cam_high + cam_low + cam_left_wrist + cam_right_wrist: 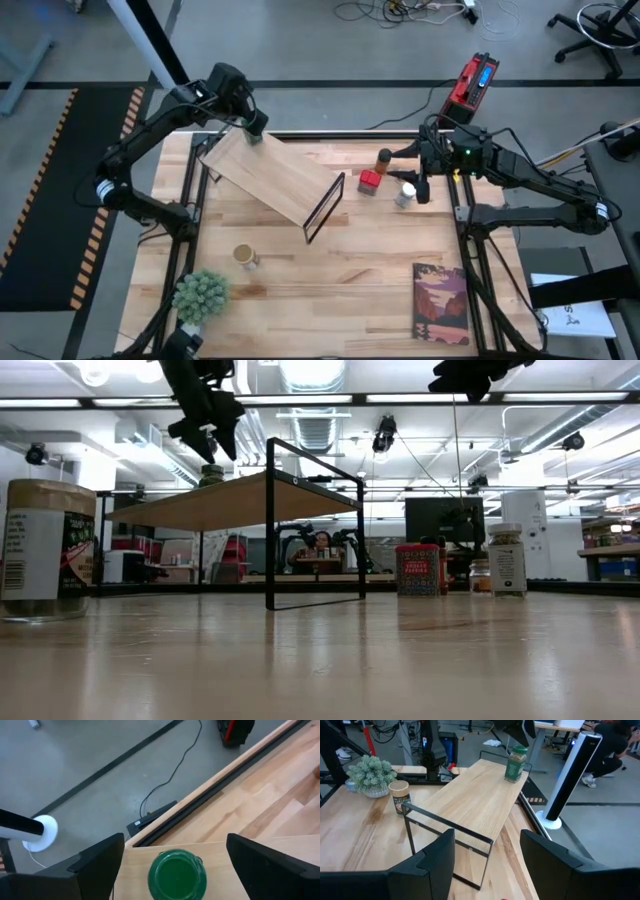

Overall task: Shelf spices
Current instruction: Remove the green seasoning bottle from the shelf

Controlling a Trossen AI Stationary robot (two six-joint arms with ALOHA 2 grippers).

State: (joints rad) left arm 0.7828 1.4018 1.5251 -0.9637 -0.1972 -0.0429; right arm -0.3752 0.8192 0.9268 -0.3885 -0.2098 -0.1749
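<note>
Hovering: left gripper [170, 857] above shelf's [275, 175] far corner, fingers spread wide, nothing held
Green-lidded jar [177, 874]: upright on shelf, directly under it, untouched
Right gripper [412, 168]: over table's [340, 270] right side; open/shut hard to tell
Nearby on table: red tin [370, 181], brown jar [383, 159], white-lidded jar [405, 195]
Tan-topped jar [245, 257]: on table nr plant [201, 295]

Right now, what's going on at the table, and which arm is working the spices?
The left gripper hangs open just above the green-lidded jar, which stands on the far corner of the shelf. The right gripper hovers empty near the red tin, the dark-lidded jar and the white-lidded jar, all on the table. The tan-topped jar stands by the potted plant. Only one jar is on the shelf.
</note>
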